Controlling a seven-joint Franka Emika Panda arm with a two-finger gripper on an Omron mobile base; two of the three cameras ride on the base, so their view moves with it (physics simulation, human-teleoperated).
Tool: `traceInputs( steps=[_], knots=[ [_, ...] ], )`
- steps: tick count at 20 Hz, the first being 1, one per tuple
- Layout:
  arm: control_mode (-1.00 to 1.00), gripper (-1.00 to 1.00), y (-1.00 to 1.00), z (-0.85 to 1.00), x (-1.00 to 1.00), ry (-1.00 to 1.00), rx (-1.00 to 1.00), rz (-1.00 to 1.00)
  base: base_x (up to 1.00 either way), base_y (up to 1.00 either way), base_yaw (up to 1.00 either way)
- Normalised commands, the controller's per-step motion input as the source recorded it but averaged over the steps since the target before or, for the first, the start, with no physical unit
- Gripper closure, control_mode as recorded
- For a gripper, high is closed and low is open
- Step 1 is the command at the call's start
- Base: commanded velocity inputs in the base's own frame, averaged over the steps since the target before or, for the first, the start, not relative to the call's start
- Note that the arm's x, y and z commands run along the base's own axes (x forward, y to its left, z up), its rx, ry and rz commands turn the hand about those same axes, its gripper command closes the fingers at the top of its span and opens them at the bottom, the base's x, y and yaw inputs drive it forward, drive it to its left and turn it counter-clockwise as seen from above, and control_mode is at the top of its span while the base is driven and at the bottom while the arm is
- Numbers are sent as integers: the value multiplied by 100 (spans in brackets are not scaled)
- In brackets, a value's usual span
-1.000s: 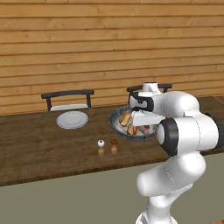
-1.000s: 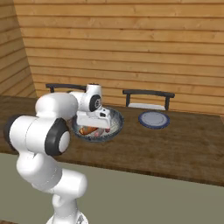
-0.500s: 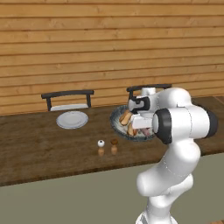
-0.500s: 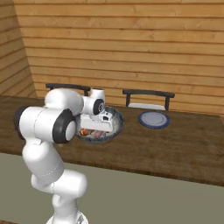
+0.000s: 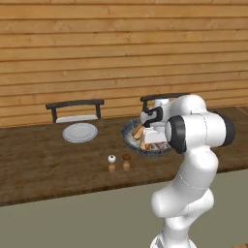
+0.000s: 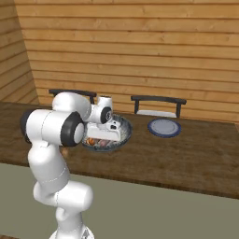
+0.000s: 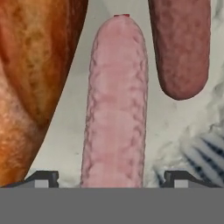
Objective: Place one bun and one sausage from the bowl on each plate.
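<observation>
Two sausages lie in the bowl (image 5: 130, 137) under the pincer (image 7: 111, 177): a pale pink sausage (image 7: 114, 105) running straight up between the two fingertips (image 7: 43, 178), and a darker red-brown sausage (image 7: 181, 48) just beside it, apart by a narrow strip of the bowl's speckled grey floor. A golden-brown bun (image 7: 33, 74) lies on the pink sausage's other side, a little apart from it. The pincer is spread wide, one tip on each side of the pink sausage, touching neither it nor the bun as far as the hand view shows.

The bowl stands on the dark wooden surface (image 5: 43, 164), with the arm's hand lowered into it. One grey plate (image 5: 80, 132) lies on the surface well apart from the bowl, in front of a dark chair (image 5: 75, 109). A second, blue-rimmed plate (image 6: 164, 127) lies near the bowl on its opposite side, before another chair (image 6: 158, 105). Two small shakers (image 5: 119, 163), one white-topped and one brown-topped, stand side by side near the bowl, toward the surface's front edge.
</observation>
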Motion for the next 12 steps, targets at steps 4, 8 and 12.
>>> traceInputs(
  steps=[4, 8, 12],
  knots=[
    [-100, 100, 0, 0, 0, 0, 0, 0, 0, 0, 0],
    [-100, 100, 0, 31, -14, -1, 0, 3, 0, 0, 0],
    [-100, 100, -12, 89, -44, -5, 5, 4, 0, 0, 0]
  ],
)
